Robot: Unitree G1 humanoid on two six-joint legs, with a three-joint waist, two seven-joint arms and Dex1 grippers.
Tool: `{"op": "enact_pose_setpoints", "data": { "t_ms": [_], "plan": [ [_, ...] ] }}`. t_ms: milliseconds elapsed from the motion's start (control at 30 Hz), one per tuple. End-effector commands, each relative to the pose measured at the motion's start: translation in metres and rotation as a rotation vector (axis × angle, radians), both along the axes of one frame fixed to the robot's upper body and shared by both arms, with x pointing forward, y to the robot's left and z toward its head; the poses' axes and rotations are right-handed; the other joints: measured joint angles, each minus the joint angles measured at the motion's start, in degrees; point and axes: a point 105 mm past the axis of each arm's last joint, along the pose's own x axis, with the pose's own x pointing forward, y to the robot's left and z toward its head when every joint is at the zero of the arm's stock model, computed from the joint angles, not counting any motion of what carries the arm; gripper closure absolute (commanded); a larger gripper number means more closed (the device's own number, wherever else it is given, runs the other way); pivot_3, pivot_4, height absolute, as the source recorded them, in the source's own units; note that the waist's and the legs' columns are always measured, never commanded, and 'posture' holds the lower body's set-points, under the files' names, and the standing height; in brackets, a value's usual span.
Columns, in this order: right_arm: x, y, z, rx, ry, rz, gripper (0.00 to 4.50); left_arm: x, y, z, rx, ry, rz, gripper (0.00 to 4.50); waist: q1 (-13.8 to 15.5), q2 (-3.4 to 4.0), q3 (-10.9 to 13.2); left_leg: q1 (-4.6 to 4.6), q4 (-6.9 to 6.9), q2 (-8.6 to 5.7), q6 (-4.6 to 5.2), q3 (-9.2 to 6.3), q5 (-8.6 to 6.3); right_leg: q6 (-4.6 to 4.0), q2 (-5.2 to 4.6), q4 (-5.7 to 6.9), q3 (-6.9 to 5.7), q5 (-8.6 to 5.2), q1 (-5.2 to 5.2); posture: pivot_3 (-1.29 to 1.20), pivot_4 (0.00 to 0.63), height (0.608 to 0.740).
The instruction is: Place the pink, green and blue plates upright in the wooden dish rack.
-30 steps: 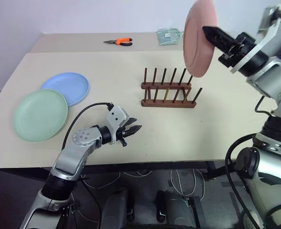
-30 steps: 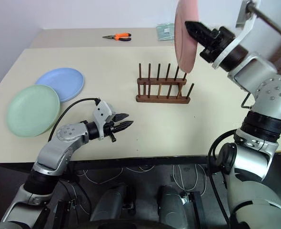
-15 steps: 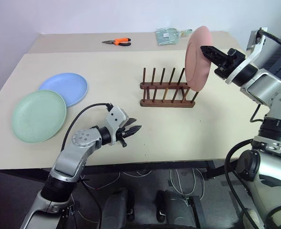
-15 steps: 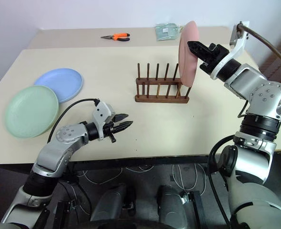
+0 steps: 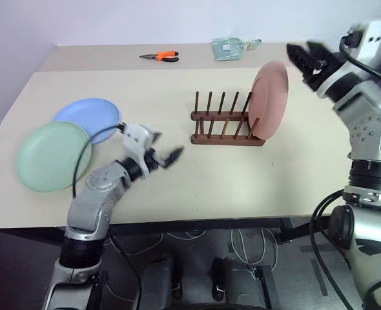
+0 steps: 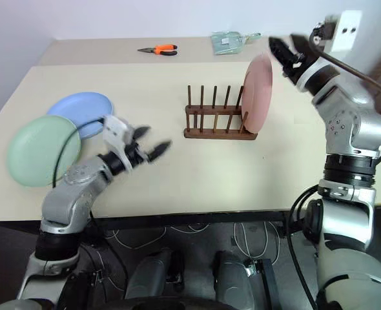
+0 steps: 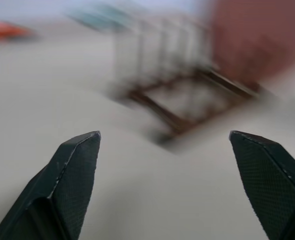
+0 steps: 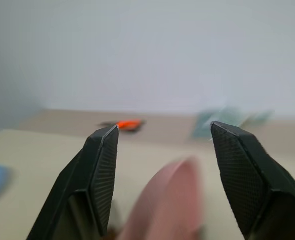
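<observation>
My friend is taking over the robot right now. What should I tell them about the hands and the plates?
Left hand: open and empty, above the table near the blue plate.
Right hand: open and empty, just above the pink plate.
Done: the pink plate stands upright at the right end of the wooden dish rack.
Left: the blue plate and the green plate lie flat at the table's left side, the green one overlapping the blue one's edge. Both must go upright between the free pegs.
Orange pliers at the far edge are not part of the job.
</observation>
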Motion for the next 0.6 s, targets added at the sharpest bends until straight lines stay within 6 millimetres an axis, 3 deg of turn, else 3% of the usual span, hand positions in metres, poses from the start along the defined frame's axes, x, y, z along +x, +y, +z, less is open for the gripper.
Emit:
{"op": "enact_pose_setpoints", "data": {
  "t_ms": [33, 67, 133, 200, 300, 433, 600],
  "plan": [
    [-0.028, 0.021, 0.037, -0.252, -0.250, -0.006, 1.51, 0.004, 0.084, 0.029, -0.049, -0.081, 0.517, 0.16, -0.4, 0.00, 0.0, 0.00, -0.01, 0.00, -0.01, 0.01, 0.00, 0.01, 0.00, 0.00, 0.01, 0.00, -0.01, 0.00, 0.150, 0.740],
    [-0.035, 0.044, 0.032, -0.330, -0.258, 0.092, 1.51, -0.003, 0.114, 0.032, -0.063, -0.071, 0.690, 0.16, -0.7, -0.01, 0.0, 0.01, -0.02, 0.00, -0.01, 0.02, 0.01, 0.03, 0.02, 0.00, 0.01, -0.01, -0.01, 0.00, 0.150, 0.740],
    [-0.054, 0.094, 0.004, -0.477, -0.214, 0.350, 0.96, -0.028, 0.165, 0.035, -0.067, -0.056, 1.002, 0.11, -1.3, -0.03, 0.0, 0.07, -0.08, 0.00, -0.01, 0.02, 0.01, 0.06, 0.02, -0.02, -0.01, -0.04, 0.06, 0.00, 0.150, 0.740],
    [-0.066, 0.115, -0.013, -0.537, -0.175, 0.473, 0.16, -0.041, 0.182, 0.035, -0.085, -0.051, 1.120, 0.11, -1.6, -0.13, 0.0, 0.14, -0.13, 0.09, -0.05, 0.01, 0.02, 0.06, 0.08, -0.02, -0.01, -0.04, 0.07, 0.00, 0.150, 0.740],
    [-0.099, 0.166, -0.063, -0.612, -0.063, 0.770, 0.07, -0.074, 0.208, 0.019, -0.205, 0.034, 1.321, 0.11, -0.9, -0.28, 0.0, 0.13, -0.01, 0.09, -0.09, -0.04, 0.04, 0.06, 0.02, 0.03, -0.11, -0.03, 0.14, 0.00, 0.150, 0.740],
    [-0.115, 0.189, -0.091, -0.601, -0.004, 0.898, 0.07, -0.087, 0.203, -0.009, -0.312, 0.175, 1.304, 0.11, 0.3, -0.45, 0.0, 0.14, 0.04, -0.02, -0.06, -0.18, -0.03, 0.07, -0.11, -0.04, -0.19, -0.03, 0.22, 0.00, 0.150, 0.740],
    [-0.114, 0.192, -0.104, -0.594, 0.030, 0.916, 0.07, -0.096, 0.193, -0.047, -0.454, 0.364, 1.267, 0.11, 0.2, -0.69, 0.0, 0.13, 0.08, -0.10, -0.25, -0.24, -0.13, 0.11, -0.15, -0.04, -0.23, -0.01, 0.25, 0.00, 0.150, 0.740]
  ]
}}
